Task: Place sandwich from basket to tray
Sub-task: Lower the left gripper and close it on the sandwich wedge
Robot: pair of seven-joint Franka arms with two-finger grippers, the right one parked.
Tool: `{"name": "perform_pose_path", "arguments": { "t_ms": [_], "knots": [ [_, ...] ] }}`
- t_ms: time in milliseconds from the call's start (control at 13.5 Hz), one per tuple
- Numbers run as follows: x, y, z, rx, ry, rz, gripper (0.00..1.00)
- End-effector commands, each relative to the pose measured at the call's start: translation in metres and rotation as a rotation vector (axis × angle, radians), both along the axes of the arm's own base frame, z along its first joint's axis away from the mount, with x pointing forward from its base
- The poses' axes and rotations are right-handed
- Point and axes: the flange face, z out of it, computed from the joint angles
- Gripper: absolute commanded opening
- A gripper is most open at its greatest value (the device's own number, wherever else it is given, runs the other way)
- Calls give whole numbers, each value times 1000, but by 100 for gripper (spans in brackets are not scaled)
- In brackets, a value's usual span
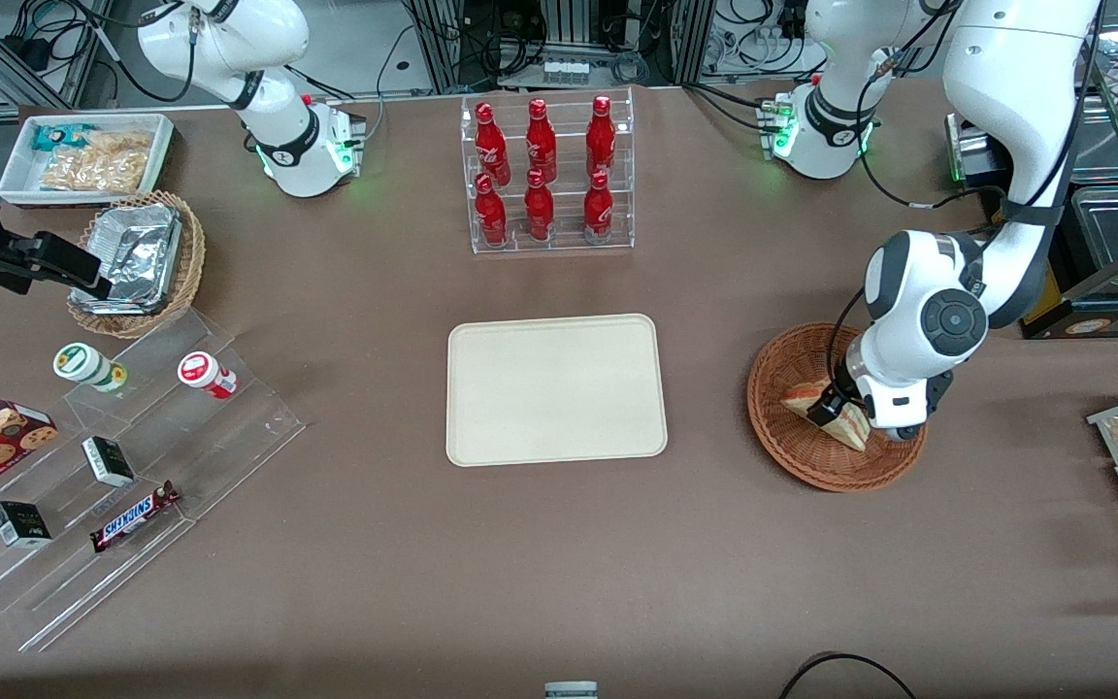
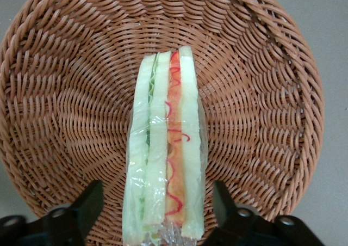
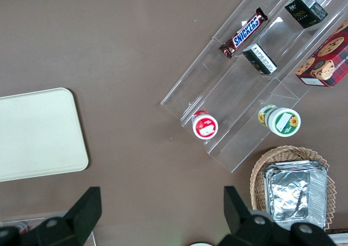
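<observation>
The gripper (image 2: 155, 213) is hanging low inside the wicker basket (image 1: 782, 437), its fingers (image 2: 81, 208) spread on either side of the wrapped sandwich (image 2: 163, 148) without touching it. The sandwich is standing on edge near the basket's middle. Closing squarely on the flat bread faces, gently enough not to crush them, should be giving a clean lift toward the empty beige tray (image 1: 556, 388) at the table's centre.

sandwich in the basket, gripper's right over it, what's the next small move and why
Probably close the fingers. The gripper is down in the basket with its open fingers on either side of the sandwich, a gap showing on each side, so it isn't gripped yet. The sandwich stands on edge between them, and the tray is bare. Grip first, then lift.
</observation>
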Motion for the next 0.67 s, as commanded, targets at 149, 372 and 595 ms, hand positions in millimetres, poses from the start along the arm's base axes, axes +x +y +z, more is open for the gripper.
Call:
{"name": "perform_pose_path", "arguments": {
  "t_ms": [149,372,595],
  "knots": [
    [5,0,3,-2,-29,16,10],
    [11,-2,17,-5,-52,9,10],
    [15,-36,50,-8,-81,-44,10]
  ]
}}
